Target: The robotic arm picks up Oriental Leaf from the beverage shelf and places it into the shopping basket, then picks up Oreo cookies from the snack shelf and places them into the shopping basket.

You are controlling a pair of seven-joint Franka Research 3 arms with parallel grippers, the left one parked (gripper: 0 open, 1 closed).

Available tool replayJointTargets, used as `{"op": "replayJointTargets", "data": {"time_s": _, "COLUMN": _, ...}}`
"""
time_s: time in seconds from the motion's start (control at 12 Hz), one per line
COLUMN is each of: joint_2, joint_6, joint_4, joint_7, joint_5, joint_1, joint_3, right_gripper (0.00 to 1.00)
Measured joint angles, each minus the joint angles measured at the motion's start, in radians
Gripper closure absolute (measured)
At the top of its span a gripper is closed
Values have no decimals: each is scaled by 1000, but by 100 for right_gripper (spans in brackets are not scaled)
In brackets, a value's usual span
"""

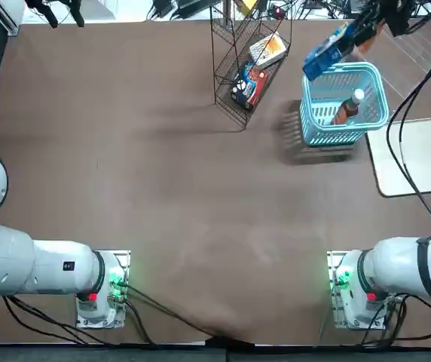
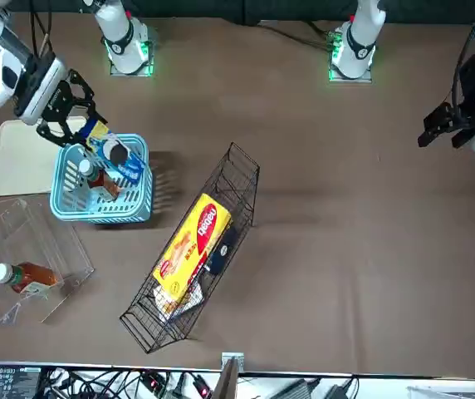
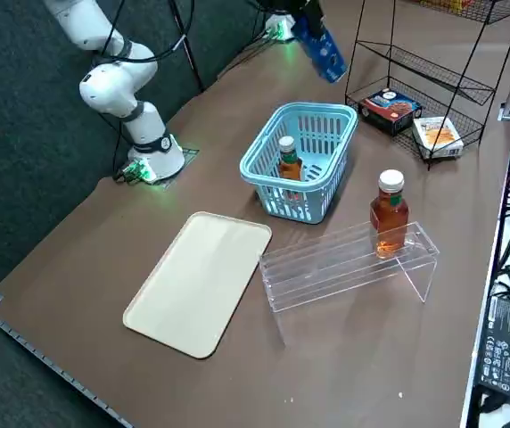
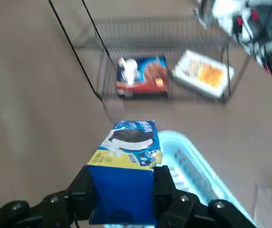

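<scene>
Across the desk (image 1: pixel 163 151), I'd keep my elbow and cables well away from the snack shelf (image 2: pixel 242 179) while finishing this placement. The shopping basket (image 3: pixel 295 203) is my target; I judge I should centre over its opening before lowering, since the box looks close above its rim. My pincer (image 4: pixel 125 171) is clamped on both sides of the Oreo cookies (image 4: pixel 131 142), held raised. I'd lower them slowly into the space beside the leaning Oriental Leaf (image 1: pixel 347 107), let go only once they're supported, then lift straight out without nudging the bottle.
</scene>
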Motion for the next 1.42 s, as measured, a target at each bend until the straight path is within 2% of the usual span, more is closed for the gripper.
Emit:
{"op": "replayJointTargets", "data": {"time_s": 0.42, "joint_2": -11, "joint_6": -65, "joint_4": 22, "joint_7": 291, "joint_5": -228, "joint_1": -2, "joint_3": 9, "right_gripper": 40}}
{"op": "replayJointTargets", "data": {"time_s": 0.75, "joint_2": -10, "joint_6": -87, "joint_4": 25, "joint_7": 533, "joint_5": -313, "joint_1": -2, "joint_3": 23, "right_gripper": 40}}
{"op": "replayJointTargets", "data": {"time_s": 0.83, "joint_2": -8, "joint_6": -93, "joint_4": 25, "joint_7": 675, "joint_5": -347, "joint_1": -1, "joint_3": 43, "right_gripper": 40}}
{"op": "replayJointTargets", "data": {"time_s": 1.08, "joint_2": 13, "joint_6": -99, "joint_4": 22, "joint_7": 878, "joint_5": -370, "joint_1": -1, "joint_3": 74, "right_gripper": 40}}
{"op": "replayJointTargets", "data": {"time_s": 1.42, "joint_2": 89, "joint_6": -98, "joint_4": 16, "joint_7": 1071, "joint_5": -373, "joint_1": -2, "joint_3": 77, "right_gripper": 40}}
